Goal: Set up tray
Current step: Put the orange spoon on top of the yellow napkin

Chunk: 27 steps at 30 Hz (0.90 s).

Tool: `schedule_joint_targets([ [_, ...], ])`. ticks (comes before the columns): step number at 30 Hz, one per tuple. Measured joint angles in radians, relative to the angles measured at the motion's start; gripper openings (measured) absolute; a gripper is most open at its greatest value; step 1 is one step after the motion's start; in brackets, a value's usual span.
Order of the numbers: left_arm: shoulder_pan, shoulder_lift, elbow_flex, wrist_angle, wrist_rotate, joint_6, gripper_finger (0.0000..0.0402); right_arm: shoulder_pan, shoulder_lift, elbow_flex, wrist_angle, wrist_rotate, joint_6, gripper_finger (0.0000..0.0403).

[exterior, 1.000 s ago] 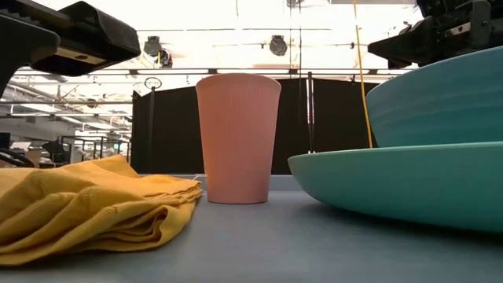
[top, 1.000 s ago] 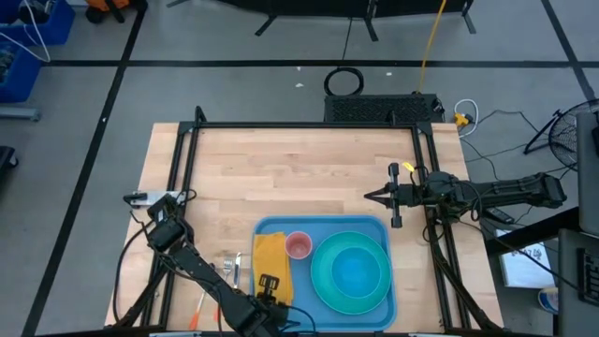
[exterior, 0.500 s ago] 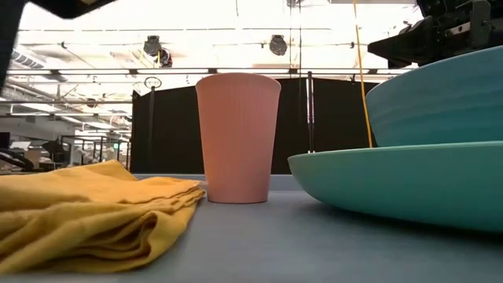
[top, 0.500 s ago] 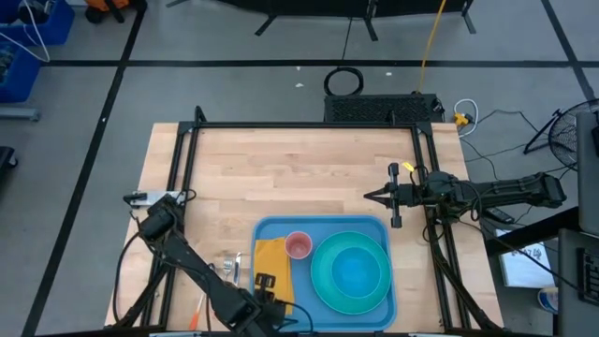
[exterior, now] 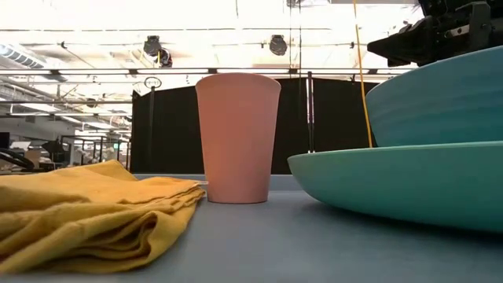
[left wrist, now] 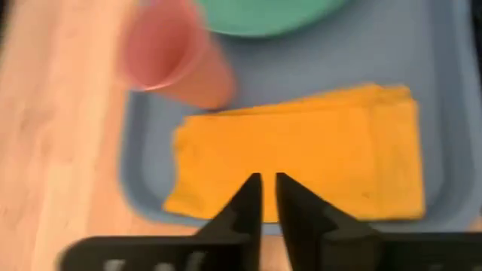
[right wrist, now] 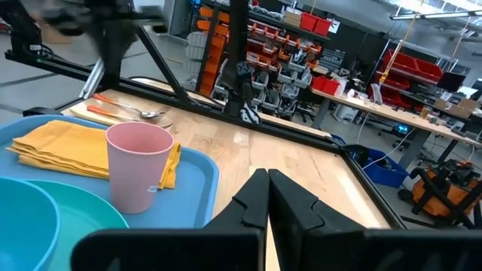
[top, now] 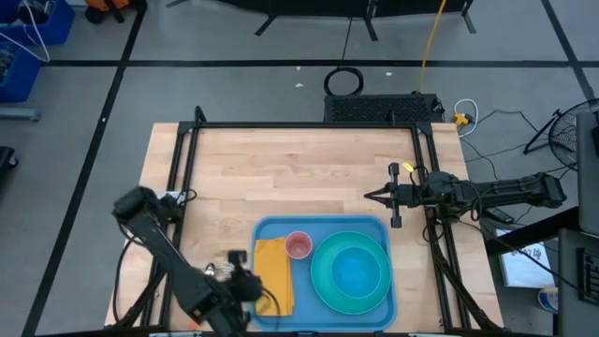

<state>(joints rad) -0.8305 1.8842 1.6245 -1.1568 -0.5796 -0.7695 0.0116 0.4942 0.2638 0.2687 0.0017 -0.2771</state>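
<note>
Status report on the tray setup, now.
Left gripper shut, empty, above folded yellow cloth. Right gripper shut, parked beyond light-blue plastic tray. Nothing blocking.

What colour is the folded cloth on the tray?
Yellow-orange. The folded cloth shows best in the left wrist view, lying on the tray.

Folded yellow cloth [top: 272, 273], pink cup [top: 299, 246] upright beside it, teal bowl [top: 354, 275] — nested on teal plate [top: 322, 282].
</note>
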Motion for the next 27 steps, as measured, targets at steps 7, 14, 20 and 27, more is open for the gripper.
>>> schedule_joint_targets([
  [7,0.009,-0.312,-0.460,0.315,-0.012,-0.162,0.0005,0.000,0.000,0.000,-0.008,-0.002,-0.024,0.0000],
  [14,0.042,-0.546,-0.912,1.000,0.105,-0.178,0.0003,0.000,0.000,0.000,-0.012,-0.002,-0.024,0.0000],
  [20,0.040,-0.555,-0.980,0.937,0.224,-0.704,0.0002,0.000,0.000,0.000,-0.018,-0.002,-0.003,0.0000],
  [27,0.016,-0.497,-0.916,0.825,0.382,-0.997,0.0003,0.000,0.000,0.000,-0.048,0.000,0.023,0.0000],
])
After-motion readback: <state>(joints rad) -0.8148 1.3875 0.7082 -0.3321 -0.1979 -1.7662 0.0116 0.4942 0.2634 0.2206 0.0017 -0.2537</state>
